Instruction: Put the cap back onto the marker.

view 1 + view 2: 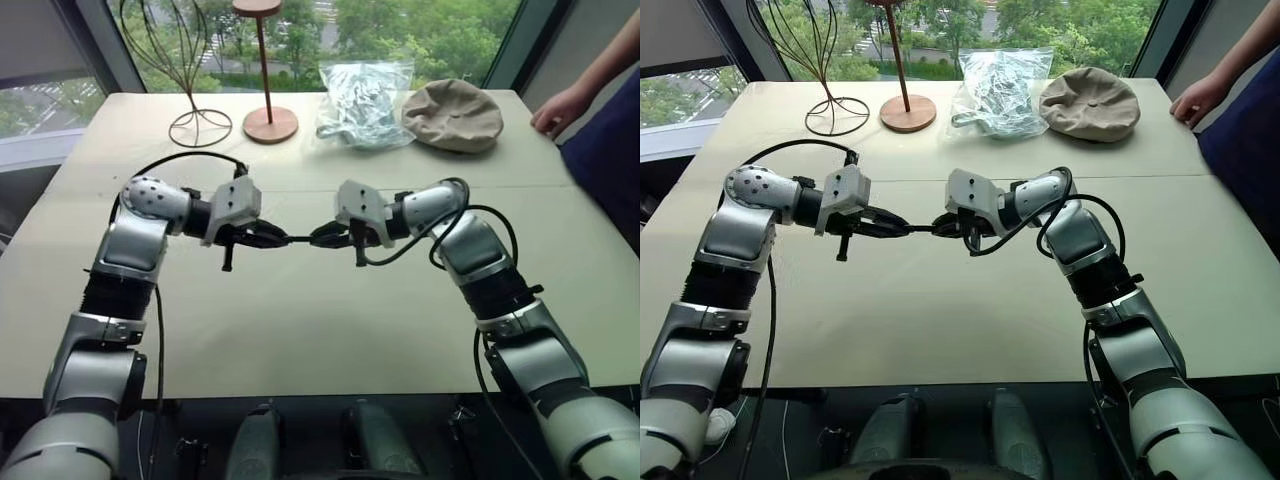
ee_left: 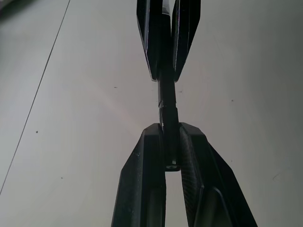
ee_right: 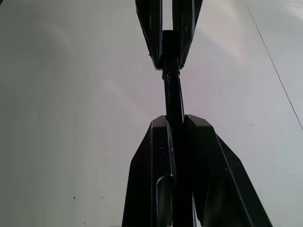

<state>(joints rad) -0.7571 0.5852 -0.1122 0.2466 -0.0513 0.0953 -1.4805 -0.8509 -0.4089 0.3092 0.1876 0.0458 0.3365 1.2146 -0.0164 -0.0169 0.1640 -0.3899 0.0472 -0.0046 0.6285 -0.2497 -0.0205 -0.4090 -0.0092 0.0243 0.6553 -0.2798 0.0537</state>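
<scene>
Above the middle of the beige table [image 1: 300,340], both grippers point at each other tip to tip. My left gripper [image 1: 283,239] is shut on the small black cap [image 2: 171,142], whose back end shows between its fingers. My right gripper [image 1: 317,238] is shut on the thin dark marker [image 3: 173,94], which runs back between its fingers. The marker spans the short gap between the two grippers [image 1: 300,239] and meets the cap in one straight line. How deep the marker's end sits inside the cap is hidden.
At the far edge of the table stand a wire frame [image 1: 195,110], a wooden stand with a round base [image 1: 268,122], a clear plastic bag [image 1: 362,105] and a beige hat [image 1: 453,115]. A person's hand [image 1: 560,108] rests at the far right corner.
</scene>
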